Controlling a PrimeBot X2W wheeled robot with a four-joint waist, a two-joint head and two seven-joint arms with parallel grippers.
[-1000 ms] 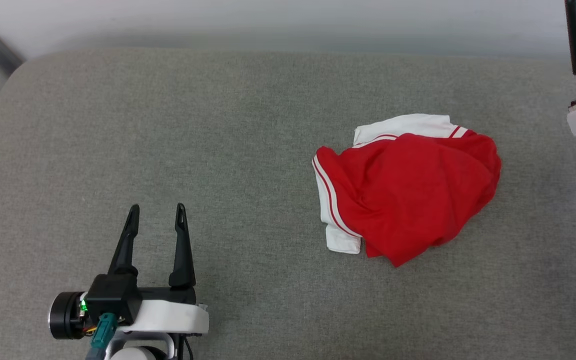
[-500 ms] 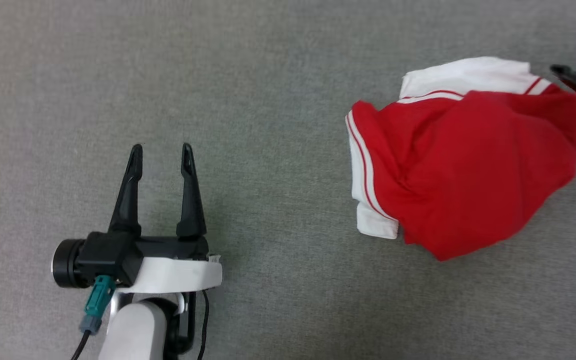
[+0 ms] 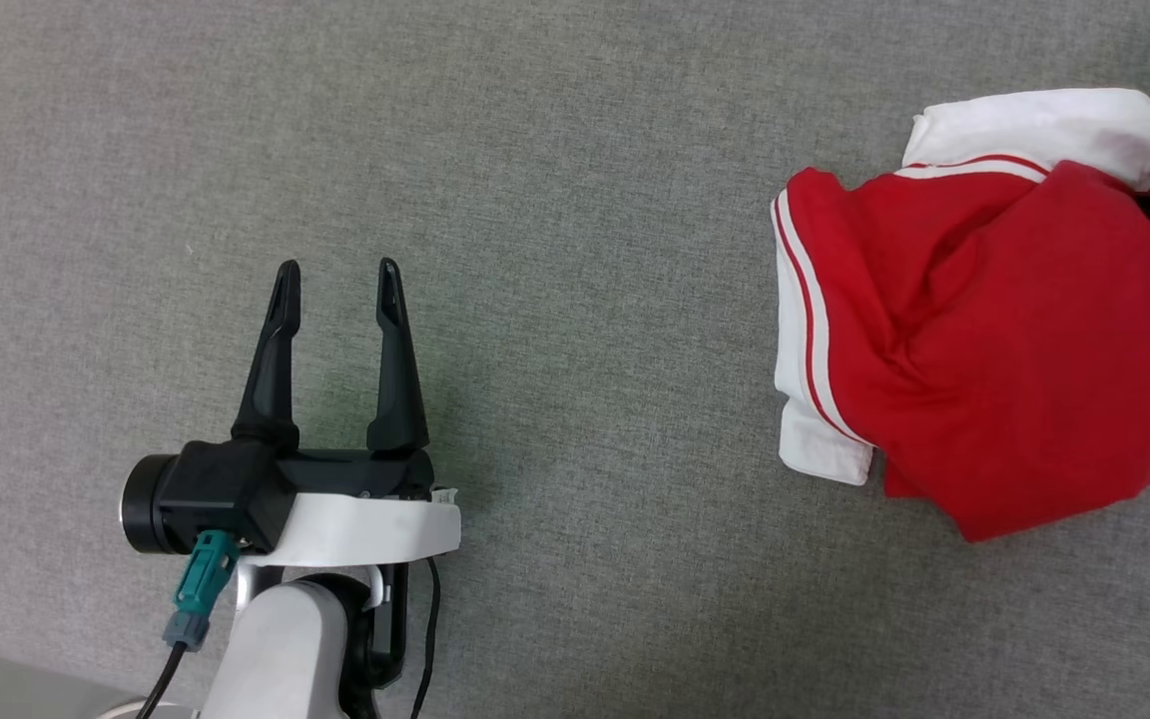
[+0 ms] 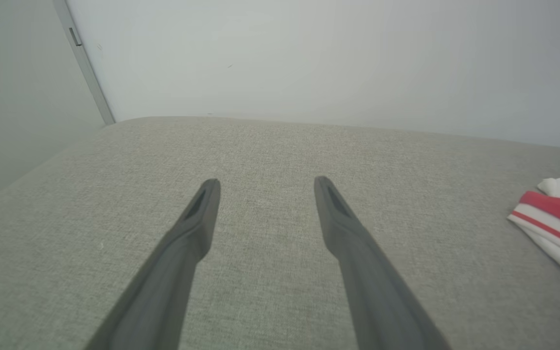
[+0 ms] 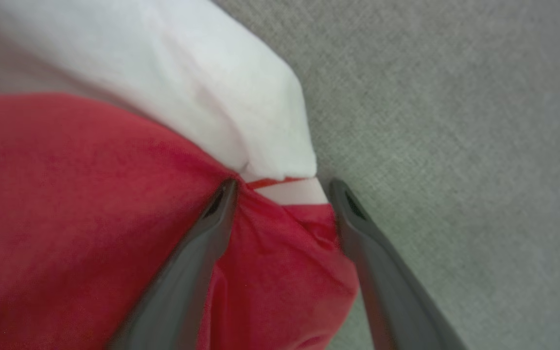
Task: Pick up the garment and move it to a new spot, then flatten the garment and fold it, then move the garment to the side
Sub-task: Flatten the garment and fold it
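Red-and-white jersey [image 3: 1014, 340] lies crumpled at the right of the grey fabric surface [image 3: 575, 150]. Right gripper [image 5: 284, 183] is spread wide, straddling its striped sleeve edge. Left gripper [image 3: 338, 267] is wide too, empty, over bare fabric at near left. Risk: a bite this near the hem may catch one thin layer and slip, or nip the surface beneath. No lettering readable; plain red faces up.

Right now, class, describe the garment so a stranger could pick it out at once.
Scan the wide grey fabric surface to the robot's right side. There lies the garment, crumpled in a heap. It is the one bright red thing, with white sleeves edged in red stripes.
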